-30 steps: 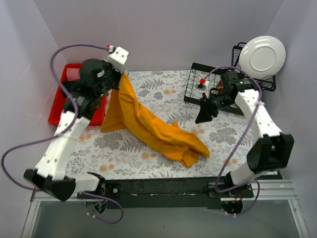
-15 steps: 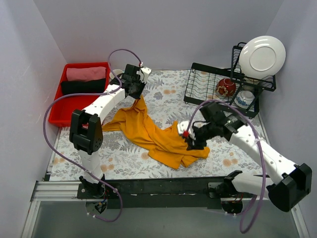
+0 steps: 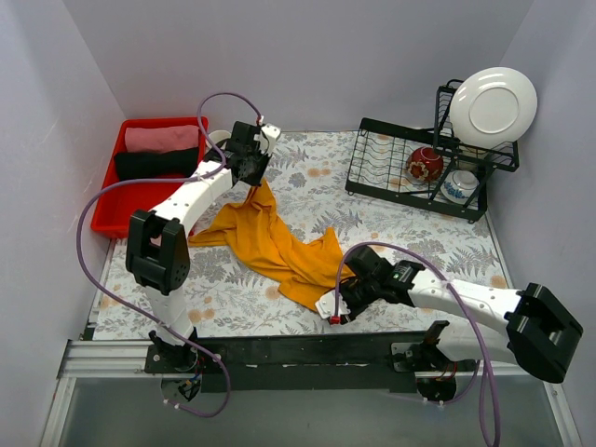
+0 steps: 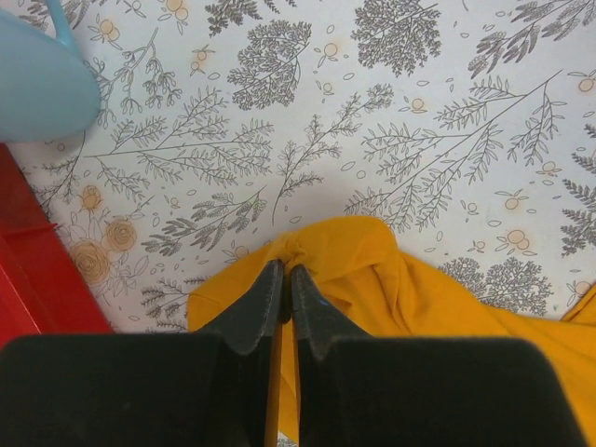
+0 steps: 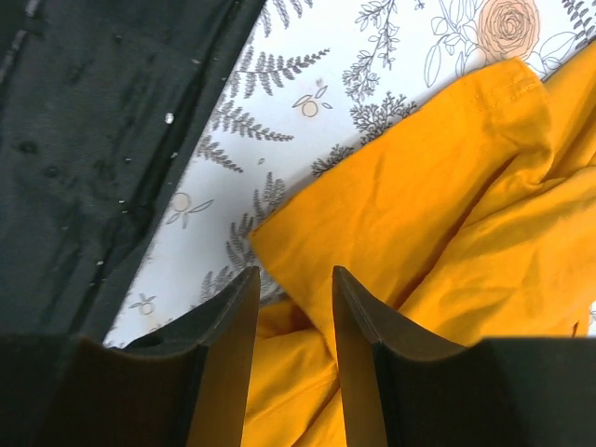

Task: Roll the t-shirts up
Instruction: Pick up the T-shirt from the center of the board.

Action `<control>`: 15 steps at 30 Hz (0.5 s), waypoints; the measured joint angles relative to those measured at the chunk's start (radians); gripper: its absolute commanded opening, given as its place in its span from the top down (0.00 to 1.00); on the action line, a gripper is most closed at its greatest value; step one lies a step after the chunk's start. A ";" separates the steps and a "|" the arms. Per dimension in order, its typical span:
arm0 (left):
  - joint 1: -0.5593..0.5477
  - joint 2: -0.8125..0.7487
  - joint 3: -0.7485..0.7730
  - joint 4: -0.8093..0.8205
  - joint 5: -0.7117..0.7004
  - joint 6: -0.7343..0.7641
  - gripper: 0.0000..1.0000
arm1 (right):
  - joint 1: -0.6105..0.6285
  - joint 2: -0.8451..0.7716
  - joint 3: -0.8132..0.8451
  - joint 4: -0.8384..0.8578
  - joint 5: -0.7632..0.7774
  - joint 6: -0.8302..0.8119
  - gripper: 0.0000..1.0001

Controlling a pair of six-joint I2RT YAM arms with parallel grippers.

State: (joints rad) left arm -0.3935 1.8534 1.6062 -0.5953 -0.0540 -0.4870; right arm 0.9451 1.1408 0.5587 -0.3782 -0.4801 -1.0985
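Rolling of the orange shirt (image 3: 279, 247) looks barely begun: it lies crumpled, not rolled, on the surface (image 3: 391, 219) just right of the bin (image 3: 104, 212). The left hand (image 4: 285, 279) is pressed together, pinching the shirt edge nearest the bin. The right hand (image 5: 293, 277) is spread astride the corner farthest from it. The bin holds a pink bundle (image 3: 160, 138) and a black bundle (image 3: 154, 163), seemingly finished rolls.
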 measured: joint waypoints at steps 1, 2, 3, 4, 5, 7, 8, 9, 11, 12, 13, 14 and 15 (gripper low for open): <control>0.000 -0.002 -0.006 0.002 -0.003 0.000 1.00 | 0.001 0.013 0.000 0.015 0.002 -0.009 0.56; 0.000 -0.003 -0.012 0.001 -0.007 0.000 1.00 | 0.001 0.027 0.000 0.029 0.003 -0.021 0.56; 0.001 -0.005 -0.016 0.000 -0.010 0.001 1.00 | 0.001 0.038 0.000 0.038 0.005 -0.031 0.56; 0.001 -0.006 -0.019 0.002 -0.012 0.003 1.00 | 0.002 0.045 0.000 0.043 0.005 -0.036 0.56; 0.002 -0.009 -0.023 0.003 -0.014 0.003 1.00 | 0.004 0.053 0.000 0.048 0.005 -0.045 0.56; 0.004 -0.014 -0.029 0.002 -0.015 0.004 1.00 | 0.010 0.069 0.001 0.048 0.004 -0.063 0.55; 0.005 -0.017 -0.029 0.002 -0.016 0.004 1.00 | 0.011 0.078 0.002 0.045 0.003 -0.072 0.55; 0.006 -0.018 -0.029 0.003 -0.016 0.005 1.00 | 0.012 0.089 0.006 0.039 0.002 -0.083 0.54; 0.007 -0.019 -0.029 0.005 -0.017 0.008 1.00 | 0.013 0.114 0.018 0.020 -0.002 -0.101 0.53; 0.008 -0.019 -0.029 0.005 -0.017 0.008 1.00 | 0.013 0.125 0.027 0.005 -0.006 -0.111 0.53; 0.008 -0.019 -0.029 0.005 -0.017 0.008 1.00 | 0.013 0.132 0.036 -0.008 -0.010 -0.117 0.52; 0.008 -0.019 -0.029 0.005 -0.017 0.008 1.00 | 0.013 0.137 0.044 -0.018 -0.017 -0.122 0.52; 0.008 -0.019 -0.029 0.005 -0.017 0.010 1.00 | 0.013 0.141 0.048 -0.022 -0.021 -0.126 0.53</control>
State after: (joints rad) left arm -0.3851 1.8343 1.5776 -0.5903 -0.0711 -0.4767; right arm 0.9581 1.2816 0.6071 -0.4000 -0.5007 -1.2240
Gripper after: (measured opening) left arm 0.029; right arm 0.472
